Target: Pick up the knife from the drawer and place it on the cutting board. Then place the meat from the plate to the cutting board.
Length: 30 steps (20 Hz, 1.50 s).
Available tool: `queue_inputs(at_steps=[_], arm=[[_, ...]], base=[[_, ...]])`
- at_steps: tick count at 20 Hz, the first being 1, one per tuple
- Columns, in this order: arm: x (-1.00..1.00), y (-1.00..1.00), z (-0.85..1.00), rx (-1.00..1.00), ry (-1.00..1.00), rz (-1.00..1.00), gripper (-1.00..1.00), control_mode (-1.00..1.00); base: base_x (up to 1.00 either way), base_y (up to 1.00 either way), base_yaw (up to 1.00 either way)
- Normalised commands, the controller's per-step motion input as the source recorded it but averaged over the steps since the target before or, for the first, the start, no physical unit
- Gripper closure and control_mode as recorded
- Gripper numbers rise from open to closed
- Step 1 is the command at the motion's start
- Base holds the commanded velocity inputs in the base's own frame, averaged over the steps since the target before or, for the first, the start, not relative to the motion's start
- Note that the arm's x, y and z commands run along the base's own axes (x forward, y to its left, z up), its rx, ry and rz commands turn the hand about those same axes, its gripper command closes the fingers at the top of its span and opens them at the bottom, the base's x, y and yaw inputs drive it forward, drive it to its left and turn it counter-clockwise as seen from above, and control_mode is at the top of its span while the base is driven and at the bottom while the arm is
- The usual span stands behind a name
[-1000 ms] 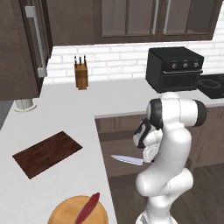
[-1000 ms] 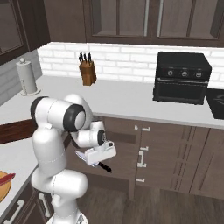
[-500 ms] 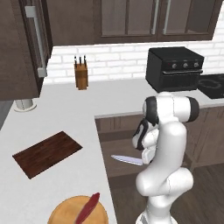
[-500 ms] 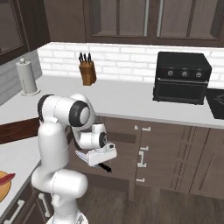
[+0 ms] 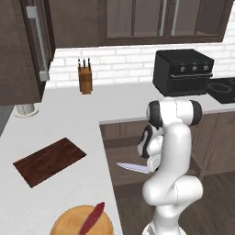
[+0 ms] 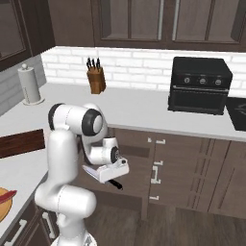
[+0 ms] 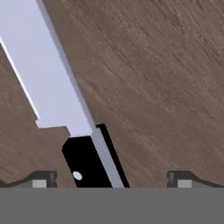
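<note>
The knife [image 7: 65, 100] lies flat on the wooden floor of the open drawer [image 7: 166, 87], silver blade pointing up-left and black handle at the bottom of the hand view. My gripper [image 7: 111, 177] hangs just above the handle, open, one fingertip [image 7: 41, 179] on each side and clear of it. From the left base the blade of the knife [image 5: 132, 167] pokes out left of the arm, inside the drawer [image 5: 120, 153]. The cutting board [image 5: 49, 160] lies on the counter to the left. The meat [image 5: 92, 219] rests on the plate [image 5: 64, 222] at the front.
A knife block [image 5: 85, 79] stands by the back wall, a black toaster oven [image 5: 183, 71] to its right, a paper towel roll [image 6: 30, 85] at the far left. The counter edge runs just left of the drawer. Closed cabinet fronts [image 6: 192, 168] fill the right.
The arm's elbow has shifted slightly while the hand stays low over the knife handle. The knife has not moved and the fingers remain open.
</note>
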Motion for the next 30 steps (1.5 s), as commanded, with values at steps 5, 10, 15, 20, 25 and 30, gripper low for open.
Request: queue_inputs(at_steps=[5, 10, 15, 20, 25, 30], arm=[[0.08, 0.00, -0.35, 0.00, 0.00, 0.00, -1.00, -1.00], [0.02, 0.00, -0.32, 0.01, -0.01, 0.00, 1.00, -1.00], [-0.02, 0.00, 0.00, 0.00, 0.00, 0.00, 1.00, -1.00], [-0.15, -0.01, 0.47, 0.02, -0.14, -0.03, 1.00, -1.00], [-0.35, -0.12, 1.00, 0.09, -0.28, -0.10, 1.00, -1.00], [-0.48, -0.11, 1.00, 0.04, -0.25, -0.08, 1.00, -1.00]], base=[[0.00, 0.00, 0.00], [0.00, 0.00, 0.00], [0.00, 0.00, 0.00], [0.00, 0.00, 0.00], [0.00, 0.00, 0.00], [0.00, 0.00, 0.00]])
